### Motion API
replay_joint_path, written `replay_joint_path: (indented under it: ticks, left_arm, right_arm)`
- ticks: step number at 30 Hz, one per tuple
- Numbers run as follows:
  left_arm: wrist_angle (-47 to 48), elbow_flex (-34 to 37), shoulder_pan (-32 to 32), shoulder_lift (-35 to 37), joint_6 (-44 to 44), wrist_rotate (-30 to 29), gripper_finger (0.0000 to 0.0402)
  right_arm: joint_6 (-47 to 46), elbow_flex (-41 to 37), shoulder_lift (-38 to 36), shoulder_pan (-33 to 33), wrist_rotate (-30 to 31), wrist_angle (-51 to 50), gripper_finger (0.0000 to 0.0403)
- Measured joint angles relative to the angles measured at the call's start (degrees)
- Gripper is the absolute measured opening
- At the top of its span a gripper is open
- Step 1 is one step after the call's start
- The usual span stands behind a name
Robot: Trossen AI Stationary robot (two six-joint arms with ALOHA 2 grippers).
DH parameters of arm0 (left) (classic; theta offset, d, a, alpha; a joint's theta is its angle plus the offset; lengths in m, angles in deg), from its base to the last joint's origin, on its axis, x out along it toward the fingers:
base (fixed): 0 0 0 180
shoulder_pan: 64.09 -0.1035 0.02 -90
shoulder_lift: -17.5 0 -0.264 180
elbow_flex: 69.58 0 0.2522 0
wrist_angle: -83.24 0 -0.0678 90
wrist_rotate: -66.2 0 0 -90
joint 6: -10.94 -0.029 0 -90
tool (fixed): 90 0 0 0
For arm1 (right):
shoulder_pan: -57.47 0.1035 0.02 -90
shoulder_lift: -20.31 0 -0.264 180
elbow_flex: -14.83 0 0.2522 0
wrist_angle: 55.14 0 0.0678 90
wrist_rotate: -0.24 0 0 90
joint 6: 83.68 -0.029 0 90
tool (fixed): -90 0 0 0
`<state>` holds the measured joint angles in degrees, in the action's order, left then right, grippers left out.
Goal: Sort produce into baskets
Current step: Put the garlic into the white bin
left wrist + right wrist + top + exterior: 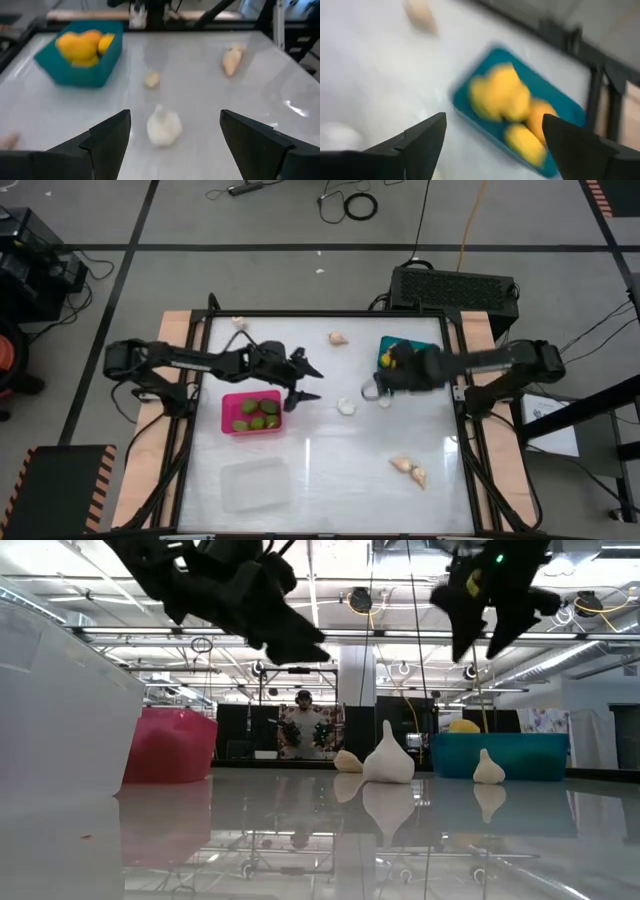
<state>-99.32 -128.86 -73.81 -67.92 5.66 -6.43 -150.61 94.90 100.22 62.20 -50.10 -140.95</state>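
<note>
Produce lies sorted and loose: nearest, the clear basket (254, 483) sits at the left, with two garlic bulbs (408, 470) to its right. Farther, the pink basket (251, 412) holds about four green fruits (262, 408); the left gripper (305, 382), fingers wide and empty, hangs just beside it. Two bulbs (346, 406) lie mid-table near the wide-open, empty right gripper (372, 389). Farthest, the teal basket (386, 343) holds yellow fruits (82, 46), with one bulb (337, 337) far left and one at the far middle.
</note>
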Motion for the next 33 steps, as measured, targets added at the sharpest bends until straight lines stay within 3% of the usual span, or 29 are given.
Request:
replay_joint_path:
  ticks: [4, 6, 8, 21, 28, 33]
  left_arm:
    - [-10.0, 0.0, 1.7, -4.5, 0.4, 0.0, 0.0313]
    - [-11.9, -0.8, 2.5, -7.2, 0.5, 0.0, 0.0313]
    - [-11.5, -1.8, 3.2, -9.8, 0.5, 0.0, 0.0313]
    - [-10.1, -15.7, 4.4, -27.8, 0.6, -4.0, 0.0313]
    - [-4.1, -19.5, 4.1, -31.8, 2.0, -3.2, 0.0310]
    - [-2.7, -19.5, 4.1, -31.7, 2.0, -3.0, 0.0270]
  right_arm:
    - [-14.5, -4.7, 0.9, 12.9, 17.6, 10.6, 0.0322]
    - [-16.6, -7.7, 2.1, 17.1, 25.0, 17.5, 0.0322]
    - [-14.9, -8.6, 2.7, 18.6, 30.2, 18.3, 0.0322]
    - [-10.3, -8.5, -0.3, 17.3, 31.0, 15.5, 0.0322]
    - [-8.1, -8.5, -0.3, 17.4, 30.8, 14.9, 0.0322]
    - [-7.2, -8.5, -0.2, 17.4, 30.6, 14.5, 0.0322]
